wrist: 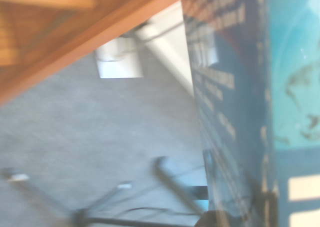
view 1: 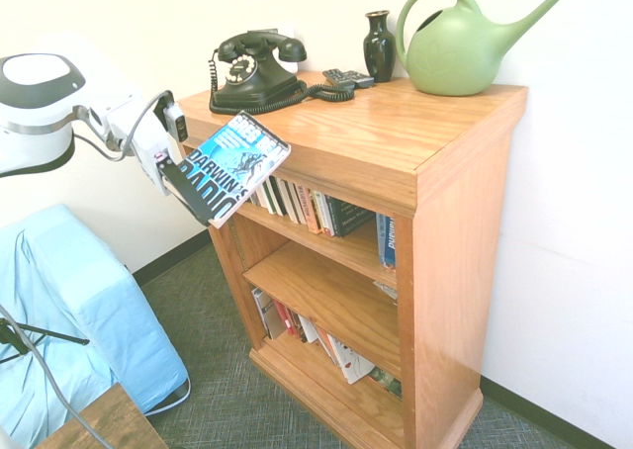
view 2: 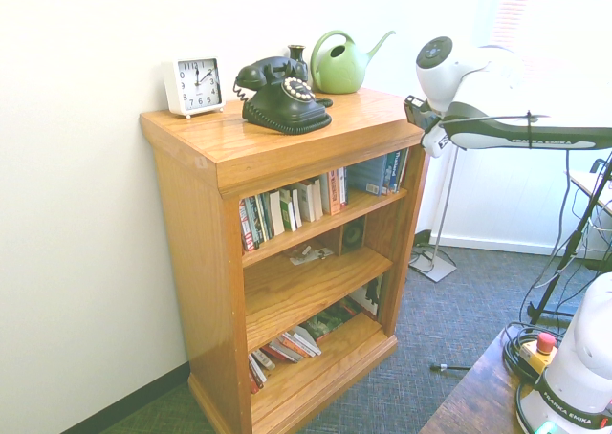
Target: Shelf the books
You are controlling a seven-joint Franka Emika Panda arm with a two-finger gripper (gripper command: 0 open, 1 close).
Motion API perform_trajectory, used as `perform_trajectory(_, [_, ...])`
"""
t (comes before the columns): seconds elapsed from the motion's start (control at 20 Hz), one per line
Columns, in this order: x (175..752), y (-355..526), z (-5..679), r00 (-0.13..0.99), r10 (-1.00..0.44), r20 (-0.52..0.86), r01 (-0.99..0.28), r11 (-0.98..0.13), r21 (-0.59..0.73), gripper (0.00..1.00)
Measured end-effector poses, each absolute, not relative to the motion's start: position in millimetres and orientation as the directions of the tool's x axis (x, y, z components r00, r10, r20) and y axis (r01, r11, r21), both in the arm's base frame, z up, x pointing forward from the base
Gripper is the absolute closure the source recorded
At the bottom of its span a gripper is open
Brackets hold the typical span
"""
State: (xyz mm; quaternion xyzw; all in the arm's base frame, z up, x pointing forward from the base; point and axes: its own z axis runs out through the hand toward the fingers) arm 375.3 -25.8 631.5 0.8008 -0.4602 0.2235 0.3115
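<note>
First exterior view gives you an oak shelf (view 1: 396, 152) against a white wall, on grey carpet (view 1: 227, 390) — telephone (view 1: 259, 70), vase (view 1: 379, 45) and watering can (view 1: 465, 48) on top, top-tier spines (view 1: 312, 207) packed. Your gripper (view 1: 183, 187) pinches the book (view 1: 232, 167), tilted in mid-air just beside the shelf's top corner.

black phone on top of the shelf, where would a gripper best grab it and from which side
Grip the handset across its thin middle bar, coming from straight above. It lies level across the cradle of the black phone, raised clear of the body, with open space above. The coiled cord would trail, so lift slowly.
</note>
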Motion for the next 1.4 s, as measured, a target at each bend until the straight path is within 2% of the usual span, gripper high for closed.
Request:
perform_trajectory(0.3, [317.4, -56.4, 554.5, 0.448, -0.691, 0.567, -0.875, -0.468, 0.121, 1.00])
perform_trajectory(0.55, [314.1, -92.2, 492.2, 0.472, -0.705, 0.530, -0.830, -0.557, -0.002, 1.00])
perform_trajectory(0.9, [367.8, -155.5, 469.4, 0.509, -0.697, 0.505, -0.759, -0.640, -0.117, 1.00])
perform_trajectory(1.15, [425.0, -161.0, 456.2, 0.560, -0.671, 0.487, -0.695, -0.700, -0.165, 1.00])
perform_trajectory(1.4, [456.5, -159.8, 433.7, 0.592, -0.656, 0.467, -0.662, -0.727, -0.182, 1.00])
